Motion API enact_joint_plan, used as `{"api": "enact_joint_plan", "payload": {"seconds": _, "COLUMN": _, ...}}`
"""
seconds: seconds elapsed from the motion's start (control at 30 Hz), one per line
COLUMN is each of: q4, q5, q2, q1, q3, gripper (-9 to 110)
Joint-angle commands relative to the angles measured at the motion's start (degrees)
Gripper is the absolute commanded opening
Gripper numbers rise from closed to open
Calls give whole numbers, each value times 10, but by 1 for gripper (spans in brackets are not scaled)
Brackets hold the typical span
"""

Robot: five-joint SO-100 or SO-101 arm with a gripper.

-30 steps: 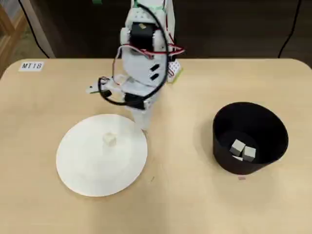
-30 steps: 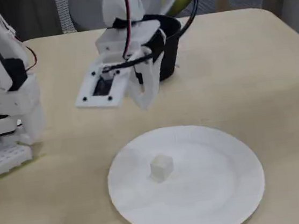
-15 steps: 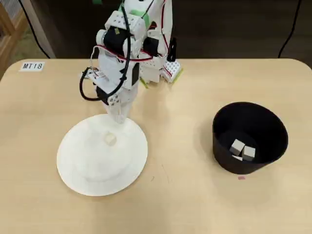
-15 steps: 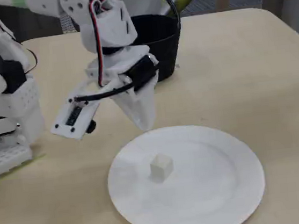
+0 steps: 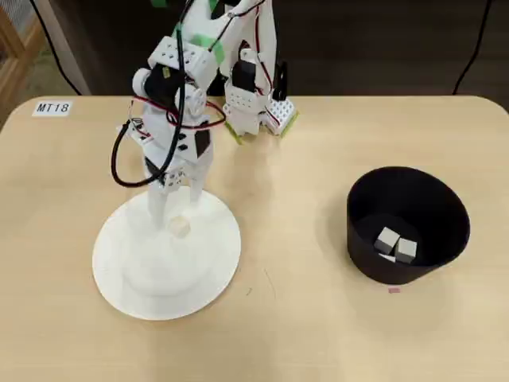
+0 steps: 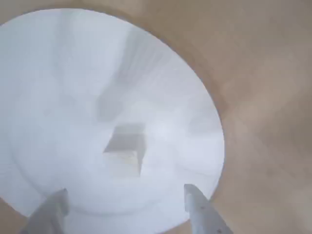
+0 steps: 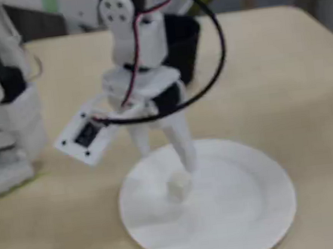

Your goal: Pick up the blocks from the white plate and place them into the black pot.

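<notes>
On the left of the overhead view, the white plate (image 5: 127, 270) lies on the desk (image 5: 302, 334) with one pale cube (image 5: 180, 228) on it. The claw (image 5: 173, 213) hangs spread wide over that cube — one finger on either side, neither touching it. In the wrist view the cube (image 6: 125, 152) sits between the two fingertips (image 6: 195, 207). Far right, well apart from the plate, the black pot (image 5: 433, 199) holds more cubes (image 5: 396, 243) — two clearly seen.
</notes>
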State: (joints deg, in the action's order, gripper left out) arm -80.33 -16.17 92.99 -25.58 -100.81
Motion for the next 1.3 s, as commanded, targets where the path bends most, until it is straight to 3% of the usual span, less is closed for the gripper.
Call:
{"api": "enact_joint_plan", "payload": {"seconds": 0.0, "q4": -12, "q5": 14, "q2": -20, "q1": -4, "q3": 37, "gripper": 38}}
{"api": "enact_joint_plan", "payload": {"seconds": 0.3, "q4": -20, "q5": 83, "q2": -125, "q1": -6, "q3": 131, "gripper": 39}}
{"api": "enact_joint_plan", "payload": {"seconds": 0.8, "q4": -31, "q5": 100, "q2": -188, "q1": -12, "q3": 163, "gripper": 35}}
{"api": "enact_joint_plan", "payload": {"seconds": 0.9, "q4": -26, "q5": 96, "q2": -199, "q1": -13, "q3": 173, "gripper": 27}}
{"api": "enact_joint_plan", "payload": {"seconds": 1.07, "q4": -25, "q5": 91, "q2": -230, "q1": -14, "q3": 222, "gripper": -2}}
{"api": "enact_joint_plan", "payload": {"seconds": 1.27, "q4": -14, "q5": 100, "q2": -239, "q1": -12, "q3": 232, "gripper": -2}}
